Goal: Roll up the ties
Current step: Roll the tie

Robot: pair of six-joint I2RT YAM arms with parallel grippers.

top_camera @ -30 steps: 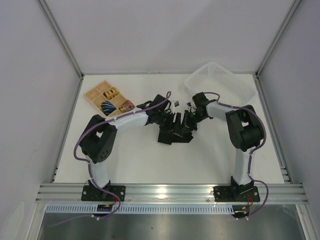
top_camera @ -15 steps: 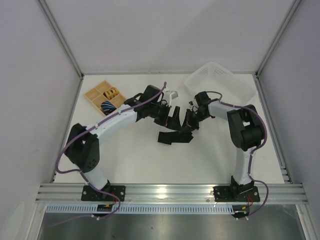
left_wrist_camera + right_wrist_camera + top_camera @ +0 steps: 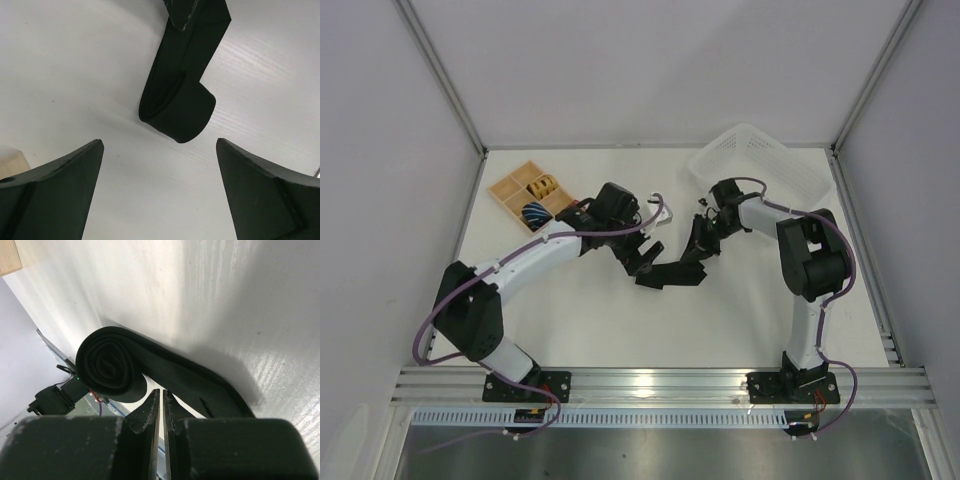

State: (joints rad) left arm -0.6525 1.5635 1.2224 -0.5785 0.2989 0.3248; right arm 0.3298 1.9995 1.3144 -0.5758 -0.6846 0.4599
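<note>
Seeing left claw point(image 3: 159, 145) gaping wide over half-coiled black fabric necktie point(image 3: 110, 365); right claw point(image 3: 161, 391) pinched narrow at tail, likely anchoring it; hold unconfirmed.

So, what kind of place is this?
Probably a robotics lab test cell: a white table walled by plain panels, and a left arm and a right arm bolted to an aluminium rail.
</note>
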